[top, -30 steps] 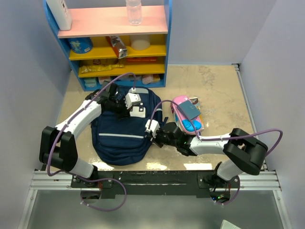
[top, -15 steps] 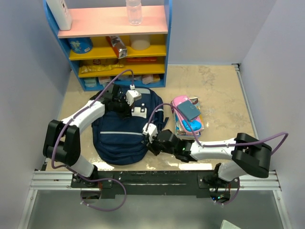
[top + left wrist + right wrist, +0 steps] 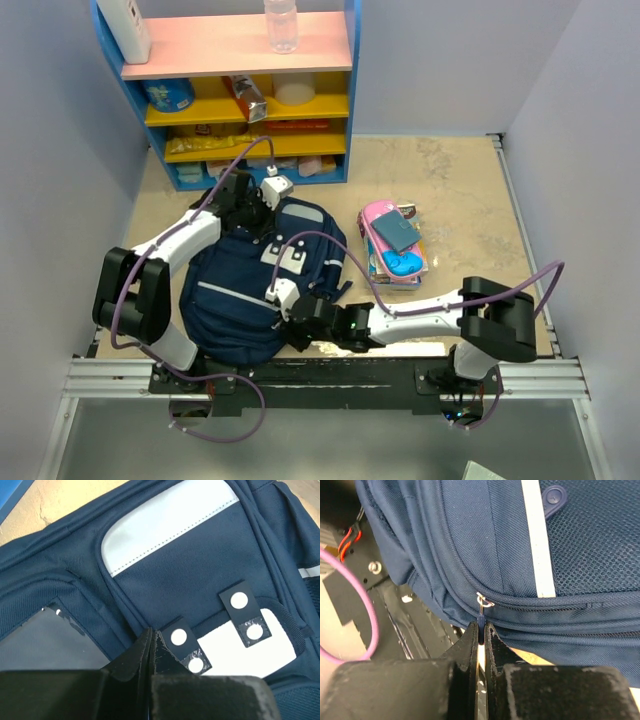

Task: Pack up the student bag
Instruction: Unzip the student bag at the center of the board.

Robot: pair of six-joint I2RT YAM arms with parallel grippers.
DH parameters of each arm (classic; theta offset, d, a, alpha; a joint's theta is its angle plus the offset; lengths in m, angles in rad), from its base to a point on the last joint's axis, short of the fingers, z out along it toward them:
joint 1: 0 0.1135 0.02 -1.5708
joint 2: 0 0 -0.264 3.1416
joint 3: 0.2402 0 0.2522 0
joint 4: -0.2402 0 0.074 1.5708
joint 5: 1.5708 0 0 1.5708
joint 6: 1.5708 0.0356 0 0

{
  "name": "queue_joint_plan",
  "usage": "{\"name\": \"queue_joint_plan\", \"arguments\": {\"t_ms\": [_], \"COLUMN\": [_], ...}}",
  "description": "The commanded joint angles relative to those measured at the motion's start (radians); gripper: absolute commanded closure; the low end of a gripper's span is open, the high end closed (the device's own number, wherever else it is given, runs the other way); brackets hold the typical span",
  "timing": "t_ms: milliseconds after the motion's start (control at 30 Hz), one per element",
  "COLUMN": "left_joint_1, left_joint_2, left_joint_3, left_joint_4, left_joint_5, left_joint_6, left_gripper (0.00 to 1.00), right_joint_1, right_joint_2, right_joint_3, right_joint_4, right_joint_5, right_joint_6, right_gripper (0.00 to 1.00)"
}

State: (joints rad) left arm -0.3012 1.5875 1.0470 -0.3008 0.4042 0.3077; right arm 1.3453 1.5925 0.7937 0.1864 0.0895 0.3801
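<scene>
The student bag [image 3: 235,295], navy with thin grey stripes and a white patch [image 3: 292,260], lies flat on the table's left half. My left gripper [image 3: 255,210] is at the bag's top end. In the left wrist view it [image 3: 151,632] is shut on nothing, over the bag [image 3: 190,575] beside the white patch [image 3: 250,652]. My right gripper [image 3: 295,322] is at the bag's near right edge. In the right wrist view it [image 3: 480,626] is shut on a small blue zip pull [image 3: 481,616] hanging from a zip on the bag's side [image 3: 470,540].
A pink pencil case [image 3: 410,262] with a grey-blue booklet [image 3: 397,235] on it lies right of the bag. A blue, yellow and pink shelf [image 3: 250,95] with snacks and a bottle [image 3: 281,25] stands at the back. The arms' metal base rail [image 3: 320,375] runs just in front of the bag's near edge.
My right gripper has moved toward the near side and slightly left, holding the zip pull. My left gripper has moved back. The bag has shifted and turned leftward.
</scene>
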Motion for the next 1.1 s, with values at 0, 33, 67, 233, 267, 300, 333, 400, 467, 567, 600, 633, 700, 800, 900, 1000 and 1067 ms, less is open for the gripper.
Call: {"name": "queue_joint_plan", "arguments": {"t_ms": [0,33,67,233,267,300,333,400,467,567,600,633,700,800,900,1000,1067], "left_joint_1": [0.026,0.042,0.084,0.252,0.301,0.338,0.364,0.442,0.494,0.504,0.499,0.482,0.456,0.415,0.401,0.401,0.408], "left_joint_2": [-0.029,-0.038,-0.056,-0.118,-0.141,-0.152,-0.161,-0.184,-0.198,-0.221,-0.225,-0.230,-0.225,-0.230,-0.231,-0.233,-0.260], "left_joint_3": [0.054,0.061,0.068,0.085,0.071,0.065,0.059,0.050,0.044,-0.022,-0.044,-0.063,-0.110,-0.179,-0.248,-0.300,-0.326], "left_joint_4": [-0.010,-0.041,-0.063,-0.170,-0.182,-0.196,-0.228,-0.273,-0.368,-0.471,-0.478,-0.480,-0.485,-0.451,-0.391,-0.341,-0.316], "left_joint_5": [0.002,0.011,0.025,0.050,0.051,0.054,0.067,0.091,0.137,0.205,0.223,0.235,0.226,0.176,0.121,0.094,0.085], "left_joint_6": [0.010,0.019,0.045,0.158,0.204,0.229,0.254,0.335,0.437,0.563,0.585,0.608,0.633,0.662,0.668,0.662,0.654], "left_gripper": [0.93,0.81,0.73,0.54,0.53,0.52,0.51,0.52,0.53,0.55,0.55,0.56,0.59,0.62,0.65,0.67,0.68], "right_joint_1": [-0.017,-0.032,-0.076,-0.215,-0.242,-0.253,-0.264,-0.287,-0.308,-0.322,-0.325,-0.324,-0.324,-0.324,-0.324,-0.324,-0.325], "right_joint_2": [-0.018,-0.031,-0.058,-0.127,-0.128,-0.114,-0.103,-0.071,-0.017,0.027,0.037,0.040,0.037,0.015,0.020,0.029,0.040], "right_joint_3": [0.070,0.065,0.047,0.015,0.024,0.033,0.042,0.079,0.116,0.162,0.173,0.185,0.216,0.246,0.289,0.312,0.323], "right_joint_4": [-0.100,-0.113,-0.122,-0.183,-0.183,-0.218,-0.226,-0.255,-0.271,-0.289,-0.303,-0.312,-0.352,-0.413,-0.485,-0.515,-0.531], "right_joint_5": [0.137,0.169,0.173,0.222,0.216,0.214,0.213,0.216,0.222,0.231,0.230,0.228,0.233,0.248,0.248,0.233,0.237], "right_joint_6": [0.062,0.081,0.094,0.141,0.135,0.132,0.126,0.121,0.115,0.105,0.102,0.095,0.089,0.076,0.071,0.077,0.077], "right_gripper": [1.00,1.00,1.00,1.00,1.00,1.00,1.00,1.00,1.00,1.00,1.00,1.00,1.00,1.00,1.00,1.00,1.00]}}
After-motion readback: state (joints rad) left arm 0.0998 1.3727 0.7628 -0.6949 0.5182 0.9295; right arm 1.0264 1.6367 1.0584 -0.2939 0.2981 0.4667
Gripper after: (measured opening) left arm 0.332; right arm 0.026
